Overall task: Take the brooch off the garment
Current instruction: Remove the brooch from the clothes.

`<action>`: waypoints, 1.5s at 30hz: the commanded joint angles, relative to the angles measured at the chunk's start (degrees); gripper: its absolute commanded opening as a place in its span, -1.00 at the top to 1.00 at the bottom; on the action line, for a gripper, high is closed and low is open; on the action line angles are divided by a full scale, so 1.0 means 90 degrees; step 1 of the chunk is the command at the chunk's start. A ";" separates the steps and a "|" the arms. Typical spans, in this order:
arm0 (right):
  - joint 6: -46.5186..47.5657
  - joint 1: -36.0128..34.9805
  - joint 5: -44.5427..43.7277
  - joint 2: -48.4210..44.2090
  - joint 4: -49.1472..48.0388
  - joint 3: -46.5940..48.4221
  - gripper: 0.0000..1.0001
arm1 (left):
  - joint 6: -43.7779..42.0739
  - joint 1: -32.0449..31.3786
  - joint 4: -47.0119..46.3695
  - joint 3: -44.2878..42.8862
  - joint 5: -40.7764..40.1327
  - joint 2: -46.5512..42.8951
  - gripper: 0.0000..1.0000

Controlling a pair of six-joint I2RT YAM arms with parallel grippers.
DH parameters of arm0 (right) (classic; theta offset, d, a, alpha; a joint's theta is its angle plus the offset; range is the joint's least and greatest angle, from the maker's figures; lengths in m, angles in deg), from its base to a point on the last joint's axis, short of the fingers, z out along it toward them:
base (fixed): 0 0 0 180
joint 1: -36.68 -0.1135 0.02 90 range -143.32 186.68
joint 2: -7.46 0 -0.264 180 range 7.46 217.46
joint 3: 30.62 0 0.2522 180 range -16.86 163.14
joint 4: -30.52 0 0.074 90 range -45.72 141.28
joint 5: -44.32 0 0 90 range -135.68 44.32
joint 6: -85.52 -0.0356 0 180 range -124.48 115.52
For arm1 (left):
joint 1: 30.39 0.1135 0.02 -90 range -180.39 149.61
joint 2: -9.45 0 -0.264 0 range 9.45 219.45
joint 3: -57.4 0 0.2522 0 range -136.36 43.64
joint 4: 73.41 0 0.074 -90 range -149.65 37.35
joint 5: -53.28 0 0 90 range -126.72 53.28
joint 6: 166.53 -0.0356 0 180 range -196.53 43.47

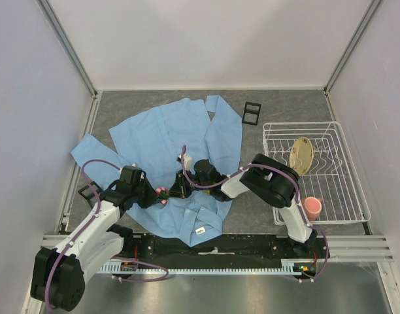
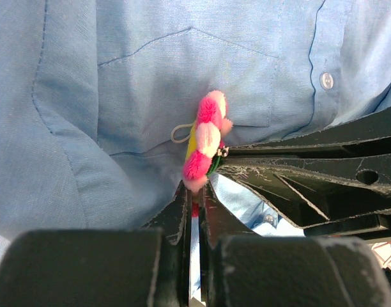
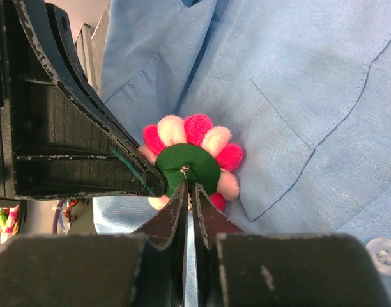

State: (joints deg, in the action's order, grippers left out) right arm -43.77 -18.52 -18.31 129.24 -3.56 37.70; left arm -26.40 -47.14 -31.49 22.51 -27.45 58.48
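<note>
The garment (image 1: 180, 134), a light blue shirt, lies spread on the grey table. The brooch (image 1: 163, 193), a pink-petalled flower, stands lifted off the cloth between both grippers near the chest pocket. My left gripper (image 2: 195, 190) is shut on the lower petals of the brooch (image 2: 205, 142), which shows edge-on here. In the right wrist view the brooch (image 3: 211, 150) shows its green back. My right gripper (image 3: 190, 188) is pinched shut on the small metal pin clasp at the middle of that back. The left gripper's fingers (image 3: 68, 141) touch the brooch's left edge.
A white wire dish rack (image 1: 347, 163) at the right holds a yellowish plate (image 1: 302, 154), and a pink cup (image 1: 312, 207) stands at its near corner. A small black frame (image 1: 251, 112) lies to the right of the shirt's back end. Grey walls close the table in.
</note>
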 commanded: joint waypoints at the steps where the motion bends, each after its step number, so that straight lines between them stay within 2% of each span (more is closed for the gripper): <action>1: -0.0009 0.0030 0.0093 -0.0005 -0.0330 0.0089 0.86 | 0.0065 -0.0033 -0.0004 0.0023 0.0082 0.0059 0.96; 4: -0.0039 0.0030 0.0113 -0.0064 -0.0281 0.0216 1.00 | 0.0084 -0.0033 -0.0004 0.0033 0.0092 0.0050 0.97; 15: -0.0020 0.0030 0.0161 0.0014 -0.0243 0.0421 1.00 | 0.0211 -0.0033 0.0025 0.0013 0.0179 -0.0048 0.96; 17: 0.0019 0.0039 0.0142 0.0063 -0.0232 0.0422 0.93 | 0.0309 -0.0033 0.0083 -0.0074 0.0200 -0.0106 0.92; 19: 0.0029 0.0030 0.0123 0.0063 -0.0222 0.0383 0.90 | 0.0358 -0.0023 0.0210 -0.0172 0.0180 -0.0223 0.78; 20: 0.0039 0.0030 0.0122 0.0063 -0.0222 0.0392 0.90 | 0.0358 -0.0023 0.0240 -0.0269 0.0161 -0.0282 0.56; 22: 0.0049 0.0020 0.0132 0.0053 -0.0193 0.0392 0.90 | 0.0435 -0.0023 0.0357 -0.0357 0.0034 -0.0409 0.33; 23: 0.0039 0.0039 0.0151 0.0053 -0.0203 0.0392 0.90 | 0.0455 -0.0004 0.0396 -0.0426 -0.0015 -0.0506 0.16; 26: 0.0068 0.0030 0.0152 0.0044 -0.0203 0.0373 0.92 | 0.0495 0.0016 0.0445 -0.0475 -0.0142 -0.0566 -0.10; 35: 0.0059 0.0030 0.0161 0.0024 -0.0232 0.0334 0.98 | 0.0524 0.0230 0.0260 -0.0251 -0.0523 -0.0507 -0.06; 41: 0.0049 0.0020 0.0191 0.0044 -0.0222 0.0373 0.98 | 0.0514 0.0445 -0.0121 -0.0075 -0.0592 -0.0351 -0.13; 42: 0.0039 0.0020 0.0191 0.0044 -0.0222 0.0363 0.97 | 0.0466 0.0503 -0.0315 -0.0055 -0.0446 -0.0302 -0.11; 45: 0.0039 0.0020 0.0191 0.0044 -0.0212 0.0353 0.97 | 0.0426 0.0602 -0.0628 0.0052 -0.0173 -0.0224 0.23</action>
State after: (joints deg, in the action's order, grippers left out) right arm -43.71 -18.44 -17.24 129.26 -2.79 39.43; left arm -23.30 -42.92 -31.03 21.99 -30.46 55.90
